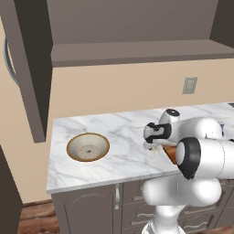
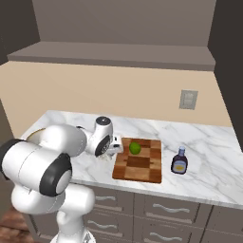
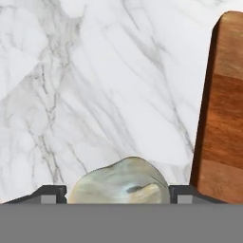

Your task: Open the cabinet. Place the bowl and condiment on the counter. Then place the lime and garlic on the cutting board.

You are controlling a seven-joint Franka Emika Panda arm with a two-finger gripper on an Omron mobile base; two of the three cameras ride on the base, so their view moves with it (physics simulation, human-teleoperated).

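A: Garlic [image 3: 118, 182] sits bottom centre of my hand view, between my fingers [image 3: 52, 193].
B: Clamped?
A: Fingers stand apart, one each side of it; can't tell if they're pressing. Marble desk [image 3: 95, 71] behind, cutting board [image 3: 223, 118] edge at right.
B: Rest?
A: Right base view: lime [image 2: 135, 148] on board, centre; condiment [image 2: 179, 161] upright on desk, just right of board. Left base view: bowl [image 1: 87, 147] on desk, centre left; cabinet [image 1: 32, 68] door open, upper left.

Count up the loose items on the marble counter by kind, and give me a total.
Bowl: 1
Condiment bottle: 1
Cutting board: 1
Lime, on the board: 1
Garlic, between the gripper fingertips: 1
Total: 5
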